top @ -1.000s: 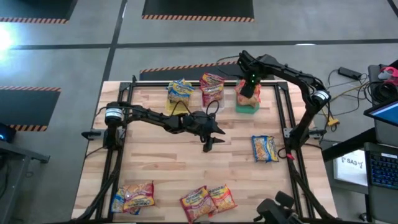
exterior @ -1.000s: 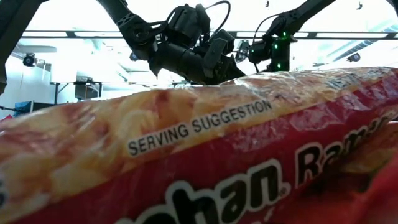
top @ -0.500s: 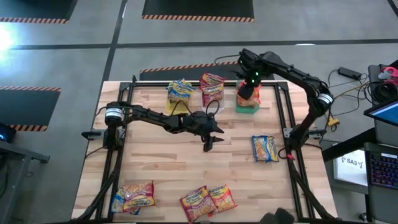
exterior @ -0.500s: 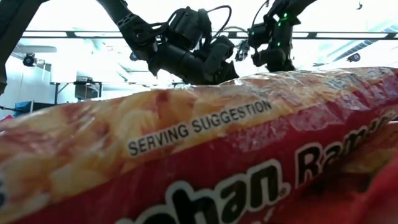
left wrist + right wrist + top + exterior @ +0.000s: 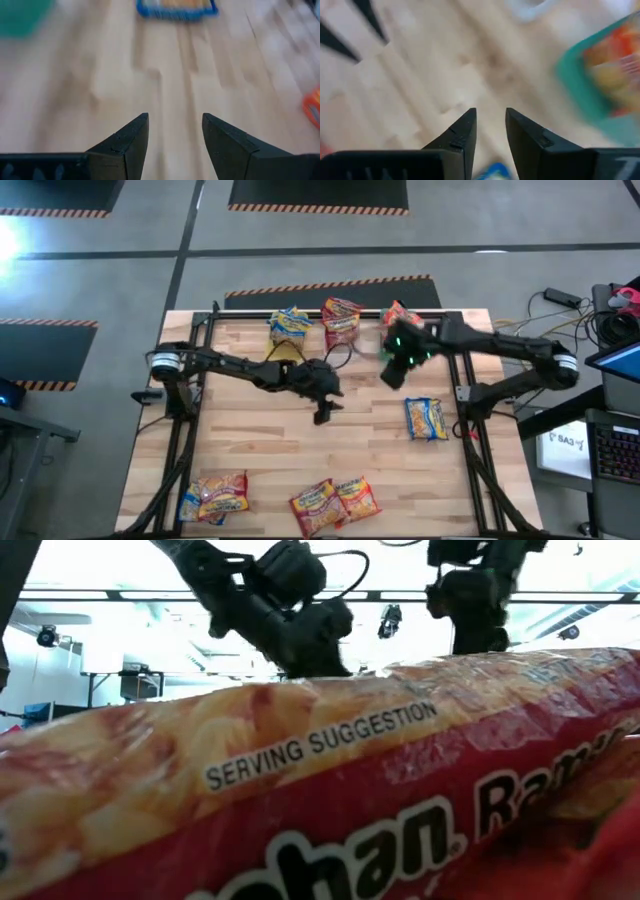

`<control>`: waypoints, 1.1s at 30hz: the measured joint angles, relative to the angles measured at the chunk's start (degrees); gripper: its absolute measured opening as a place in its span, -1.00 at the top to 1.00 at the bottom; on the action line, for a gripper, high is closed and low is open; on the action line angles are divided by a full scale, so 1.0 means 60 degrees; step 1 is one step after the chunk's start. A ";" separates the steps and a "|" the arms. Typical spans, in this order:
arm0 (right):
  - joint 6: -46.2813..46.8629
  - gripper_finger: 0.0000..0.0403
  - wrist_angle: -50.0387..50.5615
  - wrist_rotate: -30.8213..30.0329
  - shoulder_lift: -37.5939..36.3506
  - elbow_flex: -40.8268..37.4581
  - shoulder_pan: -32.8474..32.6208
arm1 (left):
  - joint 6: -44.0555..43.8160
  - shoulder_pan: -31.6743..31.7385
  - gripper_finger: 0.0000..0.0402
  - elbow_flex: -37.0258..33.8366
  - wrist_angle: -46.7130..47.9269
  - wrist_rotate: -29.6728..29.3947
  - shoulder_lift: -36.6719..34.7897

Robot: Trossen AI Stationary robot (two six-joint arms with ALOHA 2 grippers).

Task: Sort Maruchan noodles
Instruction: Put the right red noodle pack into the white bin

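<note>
You've got a pale butcher-block bench [image 5: 280, 445] with visible plank seams, framed by black rails, sitting on a grey concrete floor [image 5: 300, 225] with orange-black hazard tape.

Noodle packets are flat, glossy, crinkled plastic rectangles:
- blue-yellow one [image 5: 290, 323] and red one [image 5: 341, 319] at the far edge
- blue-yellow one [image 5: 426, 418] lying alone on the right side
- blue-yellow and red pair [image 5: 213, 496] overlapping at the near left corner
- two red ones [image 5: 335, 502] touching at the near edge
- one of those two red packets fills the low view [image 5: 330, 800], pressed up to the lens, "SERVING SUGGESTION" legible.

Left gripper [image 5: 322, 416] is over the bench centre, dark wedge-shaped fingers [image 5: 131, 142] spread apart, holding nothing.

Right gripper [image 5: 392, 375] is right of centre, near the green bin [image 5: 580, 85] with a packet in it; fingers [image 5: 462, 135] parted narrowly, empty.
</note>
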State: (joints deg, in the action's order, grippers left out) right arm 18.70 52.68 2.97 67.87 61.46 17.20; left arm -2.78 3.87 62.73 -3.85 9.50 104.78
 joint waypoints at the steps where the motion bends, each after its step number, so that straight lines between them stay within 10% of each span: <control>1: 0.0393 0.54 -0.0330 0.0008 -0.0222 -0.0387 -0.0334 | -0.0194 -0.0126 0.16 -0.0244 0.0071 0.0000 -0.0140; 17: 0.3474 0.64 -0.8822 -0.0245 -0.0547 -0.4389 -0.5583 | -0.4821 -0.2792 0.16 -0.2728 -0.1803 -0.0676 -0.1848; 33: 0.5167 0.65 -1.0200 -0.1255 0.2677 -0.2962 -0.7553 | -0.8551 -0.5413 0.16 -0.2283 -0.1178 -0.1858 -0.1855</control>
State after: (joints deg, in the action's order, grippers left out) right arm 49.70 -8.52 -4.56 83.93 43.69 -28.12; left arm -54.09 -28.61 49.04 -10.92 -1.65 93.65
